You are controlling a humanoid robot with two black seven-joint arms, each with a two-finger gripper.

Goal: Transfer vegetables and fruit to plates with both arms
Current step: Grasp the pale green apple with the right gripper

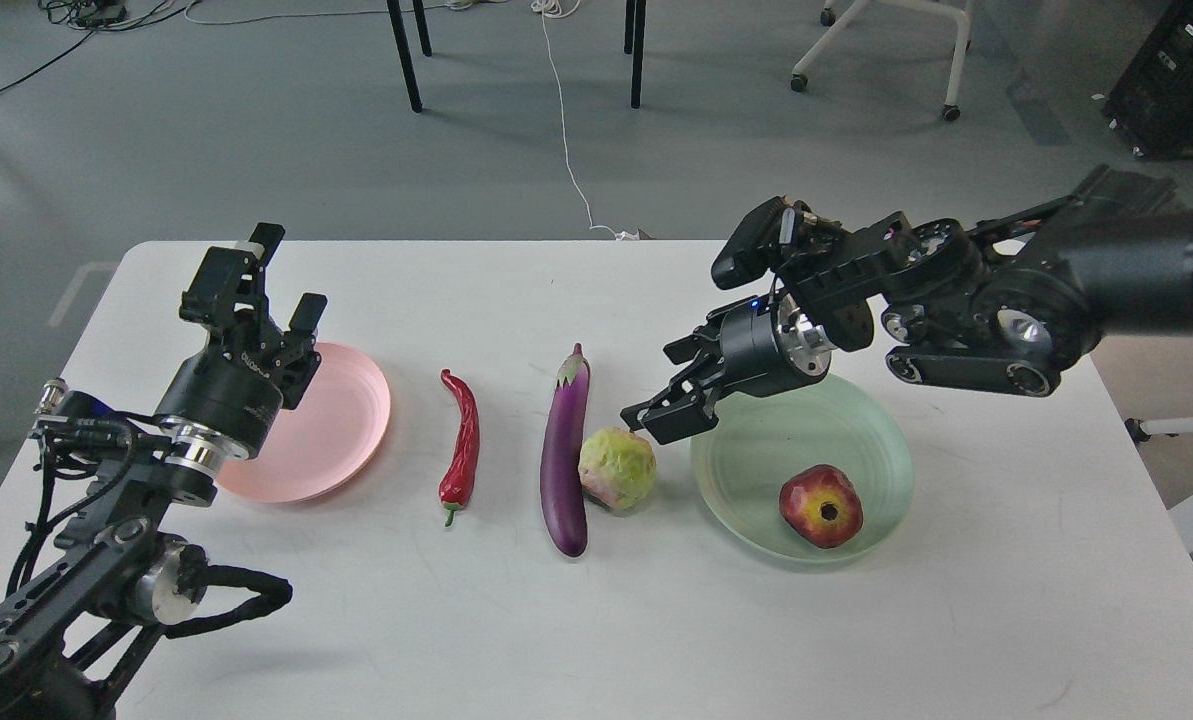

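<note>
The red pomegranate lies in the mint green plate, crown end facing up toward me. My right gripper is open and empty, just above and right of the bumpy yellow-green fruit, which rests against the purple eggplant. The red chili pepper lies left of the eggplant. The pink plate holds nothing. My left gripper is open and empty, hovering over the pink plate's far left rim.
The white table ends at a far edge behind the items. Beyond it, on the grey floor, stand black chair legs, a white cable and a wheeled white chair base.
</note>
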